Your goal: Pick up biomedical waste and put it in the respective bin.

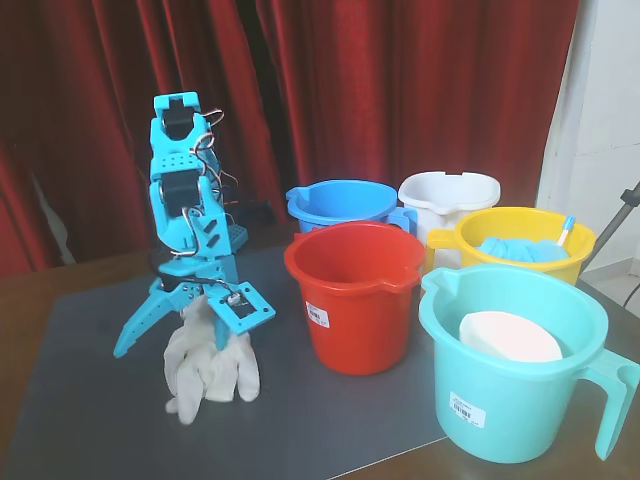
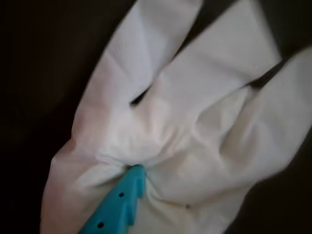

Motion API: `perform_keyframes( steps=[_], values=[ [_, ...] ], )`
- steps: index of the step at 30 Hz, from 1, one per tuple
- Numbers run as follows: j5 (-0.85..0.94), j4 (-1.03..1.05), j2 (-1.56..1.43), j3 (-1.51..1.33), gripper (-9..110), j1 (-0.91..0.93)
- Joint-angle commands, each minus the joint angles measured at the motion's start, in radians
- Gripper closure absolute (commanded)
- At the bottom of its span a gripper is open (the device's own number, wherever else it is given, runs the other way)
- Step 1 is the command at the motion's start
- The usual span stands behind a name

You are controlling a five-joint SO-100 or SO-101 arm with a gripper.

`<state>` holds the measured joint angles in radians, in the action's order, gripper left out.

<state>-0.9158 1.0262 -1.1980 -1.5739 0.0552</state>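
Glove in the gripper, bins off to the right

Your blue gripper (image 1: 205,300) is clamped on the limp white latex glove bundle (image 1: 210,362), which hangs fingers-down, tips brushing the grey worktop (image 1: 90,390); the fixed view shows buckets rightward.

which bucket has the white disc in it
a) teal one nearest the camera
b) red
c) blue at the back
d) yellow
a: in the fixed view the white disc lies inside the teal bucket at the front right, while the yellow bucket holds a blue cloth and the red bucket shows nothing inside from this angle.
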Motion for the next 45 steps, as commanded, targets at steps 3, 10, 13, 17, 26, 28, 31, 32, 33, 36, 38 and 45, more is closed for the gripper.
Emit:
perform_keyframes(
  steps=[3,10,13,17,26,28,31,32,33,36,38,45],
  values=[
    [0.06,0.288,-0.012,0.127,43,0.006],
    [0.104,0.462,-0.015,0.215,55,0.006],
    [0.114,0.465,-0.015,0.245,55,0.006],
    [0.114,0.534,-0.015,0.284,55,0.006],
    [0.106,0.575,-0.015,0.222,56,-0.006],
    [0.106,0.508,-0.015,0.152,56,-0.009],
    [0.106,0.405,-0.015,0.057,56,-0.009],
    [0.106,0.367,-0.015,0.028,56,-0.009],
    [0.106,0.327,-0.015,-0.003,56,-0.009],
    [0.106,0.206,-0.015,-0.086,56,-0.009],
    [0.106,0.112,-0.015,-0.147,56,-0.009],
    [0.117,-0.009,-0.058,-0.241,70,-0.002]
  ],
)
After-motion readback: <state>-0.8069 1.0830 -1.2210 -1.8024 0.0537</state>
